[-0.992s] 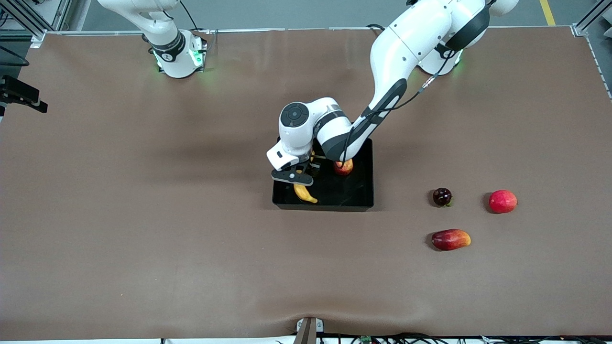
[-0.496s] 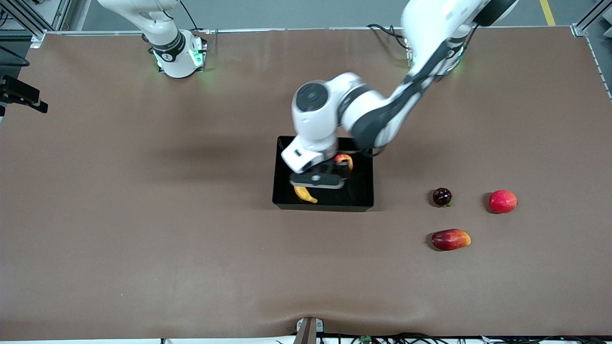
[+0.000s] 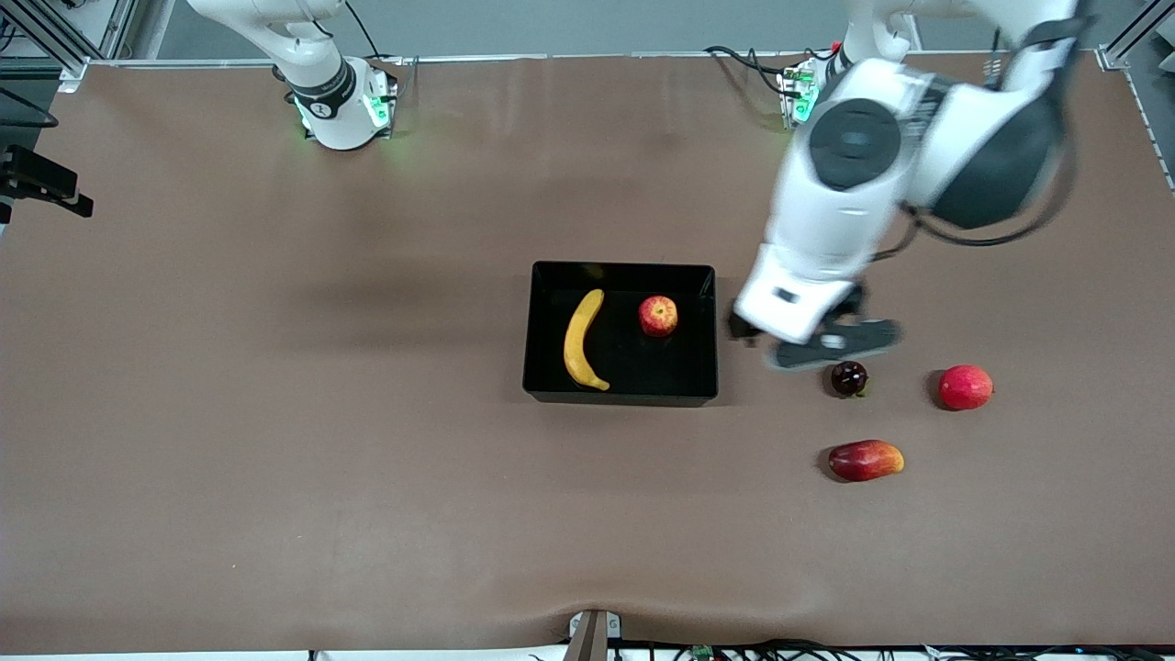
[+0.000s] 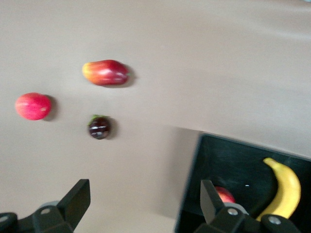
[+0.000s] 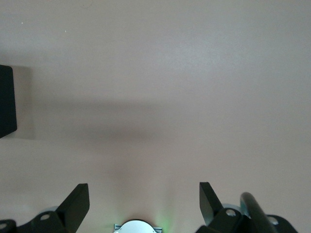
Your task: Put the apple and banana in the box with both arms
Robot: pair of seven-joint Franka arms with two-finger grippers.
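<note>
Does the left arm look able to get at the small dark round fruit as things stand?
Probably yes. The left claw hangs open and empty over bare table between the box and the dark round fruit; nothing covers that fruit.

You have open table all around the box (image 3: 621, 393) except toward the left arm's end, where the left gripper (image 3: 808, 341) hangs beside three loose fruits (image 3: 850, 378).
</note>
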